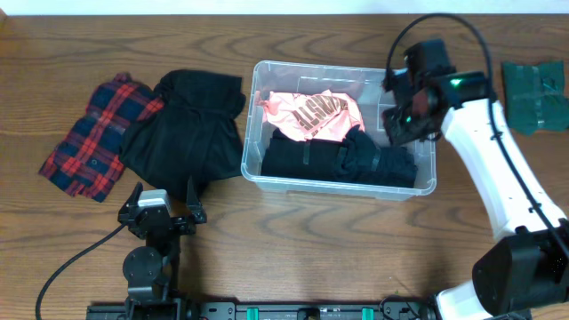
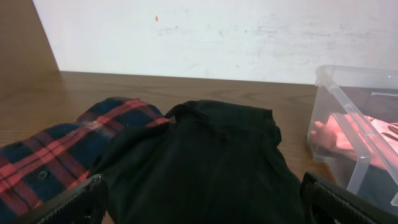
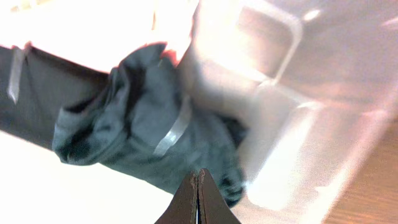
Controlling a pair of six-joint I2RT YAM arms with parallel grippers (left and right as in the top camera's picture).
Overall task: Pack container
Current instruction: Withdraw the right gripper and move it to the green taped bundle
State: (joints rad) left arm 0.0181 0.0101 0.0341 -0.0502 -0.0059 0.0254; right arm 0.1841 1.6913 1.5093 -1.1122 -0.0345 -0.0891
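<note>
Overhead, the container (image 1: 311, 64) sits right of centre, part-filled with clothes (image 1: 338, 162): light, stiff, slick plastic, best held by its rim. Right gripper (image 3: 198, 182) hangs over its right end, fingers pinched together, seemingly empty; left gripper (image 1: 163, 194) gapes wide.

Black garment (image 2: 205, 162), maybe trousers; container (image 2: 323, 99) beside
</note>
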